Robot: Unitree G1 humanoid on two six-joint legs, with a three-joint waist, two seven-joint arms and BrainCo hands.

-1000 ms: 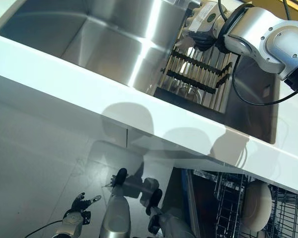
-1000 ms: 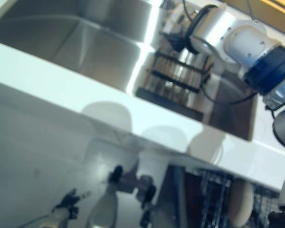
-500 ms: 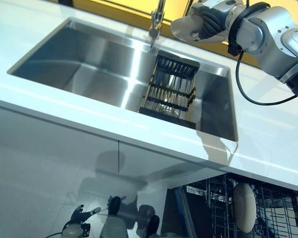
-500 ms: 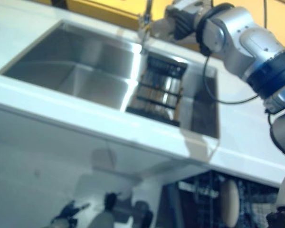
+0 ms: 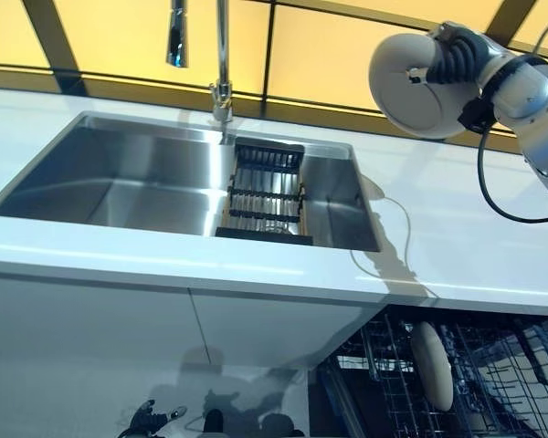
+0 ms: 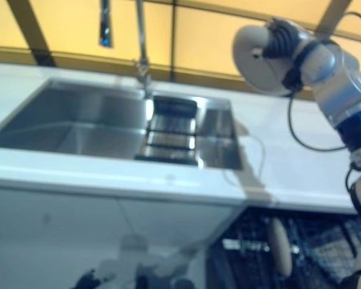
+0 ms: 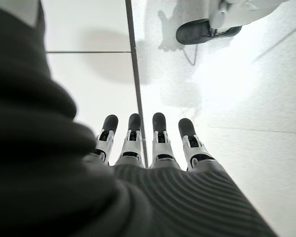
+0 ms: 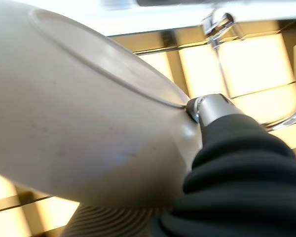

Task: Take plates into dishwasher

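Observation:
My right hand (image 5: 457,59) is shut on a white plate (image 5: 413,89) and holds it up in the air above the white counter (image 5: 457,237), to the right of the sink (image 5: 119,178). In the right wrist view the plate (image 8: 74,118) fills the picture, with a finger (image 8: 213,106) pinching its rim. Another white plate (image 5: 432,365) stands on edge in the open dishwasher's wire rack (image 5: 502,365) below the counter at the lower right. My left hand (image 5: 151,420) hangs low near the floor, fingers (image 7: 158,140) straight and empty.
A black dish rack (image 5: 265,192) with a glass in it sits in the sink's right part. A tall faucet (image 5: 221,55) stands behind the sink. White cabinet fronts (image 5: 119,319) run below the counter, left of the dishwasher.
My right hand has lifted the plate out of the sink's dish rack and carried it up and to the right over the counter. The camera has tilted up.

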